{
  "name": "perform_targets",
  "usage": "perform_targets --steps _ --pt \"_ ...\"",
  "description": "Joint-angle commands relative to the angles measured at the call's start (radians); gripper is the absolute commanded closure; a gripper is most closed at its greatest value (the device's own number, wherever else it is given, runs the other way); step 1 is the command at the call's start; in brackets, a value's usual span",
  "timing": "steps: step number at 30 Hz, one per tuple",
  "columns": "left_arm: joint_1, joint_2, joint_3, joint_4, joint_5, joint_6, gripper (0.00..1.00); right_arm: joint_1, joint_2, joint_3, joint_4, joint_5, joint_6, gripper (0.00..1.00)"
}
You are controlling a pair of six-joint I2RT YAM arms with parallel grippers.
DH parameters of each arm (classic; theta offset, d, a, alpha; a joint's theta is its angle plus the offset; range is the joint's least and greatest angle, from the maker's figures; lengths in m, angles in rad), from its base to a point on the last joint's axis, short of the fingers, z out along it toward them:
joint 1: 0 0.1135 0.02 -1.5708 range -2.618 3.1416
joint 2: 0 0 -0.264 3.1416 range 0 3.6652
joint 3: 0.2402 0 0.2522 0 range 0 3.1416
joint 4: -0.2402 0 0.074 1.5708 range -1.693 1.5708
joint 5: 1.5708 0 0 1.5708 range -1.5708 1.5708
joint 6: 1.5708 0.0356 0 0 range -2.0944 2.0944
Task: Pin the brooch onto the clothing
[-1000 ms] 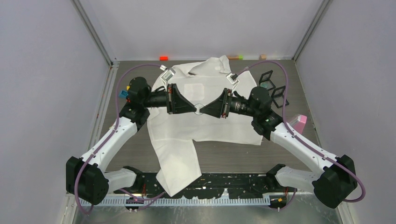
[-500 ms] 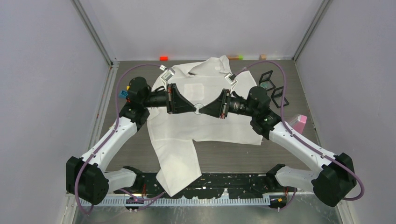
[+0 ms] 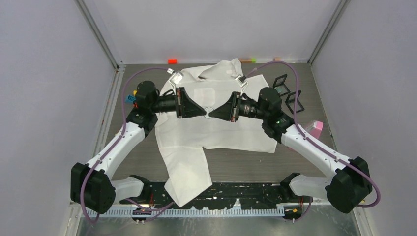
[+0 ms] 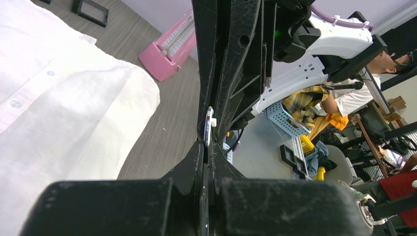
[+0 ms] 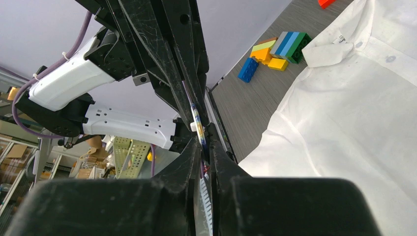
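The white shirt (image 3: 216,132) lies spread on the table, collar toward the left, chest pocket (image 3: 204,94) facing up. A small round brooch (image 3: 209,112) is held high above the shirt's middle between both grippers, which point at each other. My left gripper (image 3: 203,112) is shut on its left edge and my right gripper (image 3: 215,113) is shut on its right edge. In the left wrist view the brooch (image 4: 208,125) shows edge-on at the fingertips of the gripper (image 4: 208,143). In the right wrist view it (image 5: 197,122) is also edge-on, at that gripper (image 5: 202,143).
Black square frames (image 3: 281,83) lie at the right of the shirt, with a pink object (image 3: 315,128) nearer the right wall. Small coloured bricks (image 3: 172,61) sit along the back edge and show in the right wrist view (image 5: 275,49). A blue piece (image 3: 130,99) lies by the left arm.
The right arm has shifted slightly left and toward the back. Both grippers and the brooch have edged a little toward the back and keep their hold.
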Motion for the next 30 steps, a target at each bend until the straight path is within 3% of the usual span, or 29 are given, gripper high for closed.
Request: perform_targets --steps 1,6,13,18,24,30 --pt "-0.04 -0.005 0.015 0.055 0.064 -0.018 1.0 0.006 0.038 0.035 -0.019 0.058 -0.029 0.85" --pt "-0.039 0.001 0.032 -0.051 0.025 0.04 1.0 0.006 0.023 0.031 -0.024 0.051 -0.041 0.73" --pt "-0.013 0.006 0.051 -0.171 -0.062 0.1 1.0 0.006 -0.058 0.028 -0.09 0.065 -0.09 0.49" --pt "0.012 0.007 0.053 -0.214 -0.11 0.113 1.0 0.006 -0.145 0.021 -0.164 0.158 -0.146 0.34" --pt "0.021 0.007 0.035 -0.149 -0.112 0.065 1.0 0.006 -0.181 -0.028 -0.171 0.3 -0.137 0.34" --pt "0.023 0.012 0.003 -0.022 -0.069 -0.014 1.0 0.006 -0.114 -0.063 -0.026 0.223 -0.035 0.47"
